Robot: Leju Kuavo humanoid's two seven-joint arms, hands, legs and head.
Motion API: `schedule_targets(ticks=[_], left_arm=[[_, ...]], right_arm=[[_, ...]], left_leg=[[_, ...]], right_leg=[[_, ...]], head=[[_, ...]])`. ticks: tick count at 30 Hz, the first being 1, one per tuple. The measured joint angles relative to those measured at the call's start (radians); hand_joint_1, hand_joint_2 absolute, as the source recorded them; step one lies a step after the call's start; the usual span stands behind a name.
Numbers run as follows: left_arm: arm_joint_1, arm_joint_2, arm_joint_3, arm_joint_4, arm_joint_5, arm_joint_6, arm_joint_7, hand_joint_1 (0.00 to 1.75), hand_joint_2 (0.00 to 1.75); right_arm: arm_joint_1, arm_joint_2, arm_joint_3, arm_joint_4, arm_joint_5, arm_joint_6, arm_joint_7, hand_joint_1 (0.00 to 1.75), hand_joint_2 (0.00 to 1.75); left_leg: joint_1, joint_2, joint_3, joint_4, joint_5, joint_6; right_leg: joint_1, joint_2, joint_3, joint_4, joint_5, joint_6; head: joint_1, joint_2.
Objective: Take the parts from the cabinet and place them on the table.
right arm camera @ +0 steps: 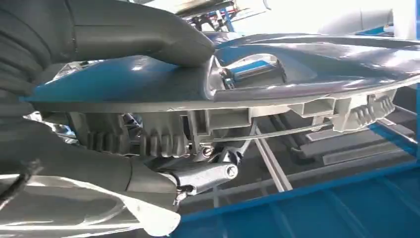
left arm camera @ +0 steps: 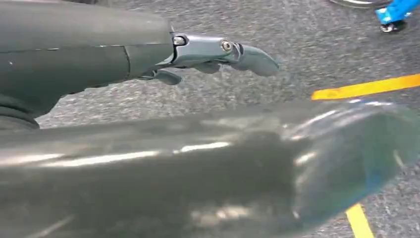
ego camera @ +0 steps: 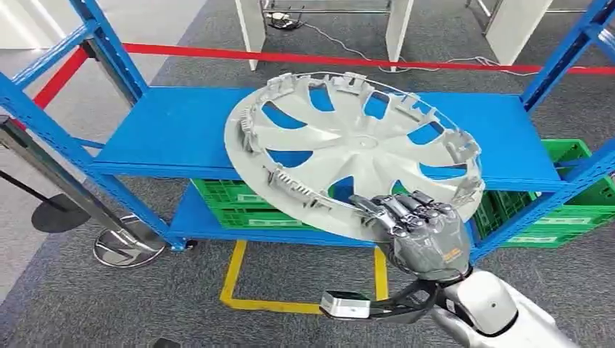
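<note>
A large silver wheel cover [ego camera: 348, 145] with curved spokes is held tilted above the blue shelf [ego camera: 167, 130] of the cabinet, its inner side facing me. My right hand [ego camera: 420, 228] grips its near rim, fingers curled over the edge. In the right wrist view the thumb [right arm camera: 148, 34] presses one face of the wheel cover [right arm camera: 307, 89] while the fingers [right arm camera: 198, 176] hook under its clipped rim. My left hand [left arm camera: 218, 52] hangs over the grey carpet, its fingers apart and holding nothing.
Green crates [ego camera: 558, 196] sit on the lower shelf [ego camera: 196, 217]. Blue uprights [ego camera: 43, 130] frame the cabinet on both sides. A red barrier tape [ego camera: 290, 56] runs behind it, with a metal stand base [ego camera: 123, 246] at the left. Yellow floor tape [ego camera: 239, 279] marks the carpet in front.
</note>
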Motion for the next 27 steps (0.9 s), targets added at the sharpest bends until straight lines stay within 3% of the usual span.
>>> schedule_targets(ticks=[1,2,3,4,5,6,9,10,11,12,14,15,16,17,18,19,20,21,22,24,25,26,27], left_arm=[[0.0,0.002,-0.002,-0.001,0.0,0.0,0.0,0.0,0.0],[0.001,0.004,-0.003,-0.002,0.0,0.0,0.001,0.0,0.0],[0.001,0.005,-0.003,-0.005,0.001,0.002,0.003,0.0,0.0],[0.001,0.008,-0.004,-0.008,0.001,0.003,0.005,0.0,0.0],[0.0,0.011,-0.005,-0.01,0.0,0.005,0.007,0.0,0.0],[-0.001,0.015,-0.006,-0.013,0.0,0.006,0.011,0.0,0.0],[0.002,0.023,-0.007,-0.017,0.0,0.012,0.016,0.0,0.0],[0.004,0.023,-0.007,-0.017,0.0,0.013,0.018,0.0,0.0],[0.002,0.023,-0.008,-0.018,0.0,0.016,0.019,0.0,0.0],[0.003,0.024,-0.008,-0.022,0.0,0.018,0.024,0.0,0.0],[0.003,0.029,-0.008,-0.024,0.001,0.023,0.034,0.0,0.0],[0.003,0.03,-0.008,-0.025,0.001,0.027,0.042,0.0,0.0],[0.003,0.031,-0.01,-0.027,0.002,0.03,0.049,0.0,0.0],[0.004,0.032,-0.015,-0.03,0.003,0.031,0.054,0.0,0.0],[0.004,0.033,-0.019,-0.033,0.004,0.032,0.057,0.0,0.0],[0.003,0.034,-0.024,-0.034,0.005,0.034,0.058,0.0,0.0],[0.003,0.034,-0.029,-0.036,0.008,0.034,0.06,0.0,0.0],[0.006,0.034,-0.031,-0.04,0.008,0.034,0.061,0.0,0.0],[0.006,0.035,-0.031,-0.041,0.008,0.035,0.061,0.0,0.0],[0.005,0.039,-0.032,-0.042,0.01,0.037,0.061,0.0,0.0],[0.007,0.042,-0.032,-0.042,0.014,0.038,0.061,0.0,0.0],[0.008,0.043,-0.035,-0.042,0.017,0.038,0.061,0.0,0.0],[0.01,0.044,-0.039,-0.043,0.021,0.038,0.06,0.0,0.0]], right_arm=[[0.0,0.0,0.001,0.0,0.0,0.0,0.0,1.75,1.75],[0.0,0.001,0.002,0.0,0.0,0.0,0.0,1.75,1.75],[0.0,0.003,0.002,0.0,0.0,0.001,0.0,1.75,1.75],[0.0,0.004,0.002,0.0,0.0,0.002,0.0,1.75,1.75],[-0.001,0.005,0.003,0.0,0.0,0.003,0.0,1.75,1.75],[-0.002,0.006,0.003,0.0,-0.001,0.006,0.0,1.75,1.75],[-0.007,0.011,0.008,0.001,-0.002,0.011,0.0,1.75,1.75],[-0.007,0.012,0.011,0.002,-0.003,0.012,0.0,1.75,1.75],[-0.008,0.012,0.013,0.003,-0.005,0.013,0.001,1.75,1.75],[-0.01,0.012,0.015,0.005,-0.008,0.017,0.001,1.75,1.75],[-0.013,0.012,0.019,0.006,-0.013,0.02,0.001,1.75,1.75],[-0.015,0.012,0.021,0.007,-0.015,0.021,0.003,1.75,1.75],[-0.017,0.012,0.023,0.008,-0.016,0.021,0.004,1.75,1.75],[-0.018,0.012,0.024,0.01,-0.018,0.021,0.005,1.75,1.75],[-0.02,0.012,0.024,0.01,-0.019,0.021,0.006,1.75,1.75],[-0.023,0.012,0.024,0.01,-0.022,0.021,0.008,1.75,1.75],[-0.024,0.012,0.024,0.01,-0.023,0.021,0.008,1.75,1.75],[-0.026,0.012,0.024,0.01,-0.023,0.021,0.009,1.75,1.75],[-0.026,0.012,0.023,0.01,-0.024,0.021,0.009,1.75,1.75],[-0.025,0.012,0.023,0.01,-0.026,0.021,0.011,1.75,1.75],[-0.023,0.012,0.023,0.011,-0.026,0.022,0.011,1.75,1.75],[-0.026,0.012,0.023,0.011,-0.029,0.023,0.011,1.75,1.75],[-0.026,0.012,0.023,0.011,-0.031,0.024,0.011,1.75,1.75]], left_leg=[[0.004,0.0,0.008,0.015,0.013,-0.003],[0.007,0.0,0.035,-0.007,0.043,-0.006],[0.011,0.001,0.078,-0.065,0.079,-0.006],[0.013,0.001,0.143,-0.162,0.11,-0.005],[0.013,0.001,0.202,-0.249,0.111,-0.002],[0.008,0.0,0.239,-0.313,0.086,0.005],[0.001,-0.001,0.222,-0.319,0.093,0.028],[0.003,0.001,0.215,-0.326,0.108,0.039],[0.006,0.006,0.204,-0.329,0.121,0.047],[0.006,0.006,0.187,-0.329,0.134,0.057],[0.002,0.007,0.155,-0.328,0.159,0.062],[0.0,0.007,0.137,-0.327,0.172,0.062],[-0.002,0.007,0.122,-0.326,0.183,0.063],[-0.004,0.006,0.105,-0.323,0.194,0.062],[-0.006,0.006,0.09,-0.32,0.204,0.061],[-0.008,0.005,0.075,-0.316,0.214,0.059],[-0.008,0.004,0.067,-0.313,0.222,0.056],[-0.014,0.003,0.059,-0.31,0.229,0.05],[-0.013,0.005,0.056,-0.308,0.239,0.046],[-0.007,0.006,0.047,-0.312,0.262,0.035],[-0.01,0.005,0.045,-0.314,0.272,0.027],[-0.005,0.004,0.037,-0.31,0.258,0.022],[-0.005,0.005,0.026,-0.281,0.2,0.013]], right_leg=[[0.0,-0.002,-0.014,0.005,0.007,0.002],[-0.001,-0.002,-0.029,0.01,0.015,0.004],[-0.001,-0.003,-0.043,0.016,0.021,0.007],[-0.001,-0.003,-0.056,0.023,0.027,0.011],[-0.001,-0.003,-0.064,0.029,0.032,0.016],[0.003,-0.003,-0.072,0.034,0.038,0.023],[-0.002,-0.005,-0.08,0.028,0.065,0.045],[-0.001,-0.003,-0.086,0.026,0.072,0.054],[-0.005,0.002,-0.097,0.038,0.042,0.055],[-0.005,0.007,-0.119,0.08,-0.021,0.056],[-0.005,0.012,-0.158,0.236,-0.136,0.059],[-0.005,0.013,-0.17,0.307,-0.161,0.06],[-0.005,0.013,-0.167,0.343,-0.152,0.059],[-0.005,0.013,-0.143,0.338,-0.115,0.057],[-0.004,0.013,-0.105,0.298,-0.073,0.054],[-0.003,0.013,-0.045,0.221,-0.04,0.048],[-0.001,0.013,0.027,0.122,-0.038,0.041],[0.005,0.012,0.1,0.024,-0.077,0.035],[0.002,0.013,0.126,-0.029,-0.092,0.036],[0.011,0.015,0.102,-0.017,-0.085,0.03],[0.008,0.014,0.086,-0.02,-0.073,0.022],[0.0,0.009,0.077,-0.022,-0.06,0.013],[0.002,0.008,0.07,-0.022,-0.05,0.003]], head=[[0.0,0.0],[0.0,0.0],[0.0,0.0],[0.0,0.0],[0.0,0.0],[0.0,0.0],[0.002,0.0],[0.001,0.0],[0.002,0.0],[0.006,0.0],[0.006,0.0],[0.007,0.0],[0.006,0.0],[0.006,0.0],[0.007,0.0],[0.006,0.0],[0.007,0.0],[0.007,0.0],[0.005,0.0],[0.007,0.0],[0.006,0.0],[0.01,0.0],[0.005,0.0]])
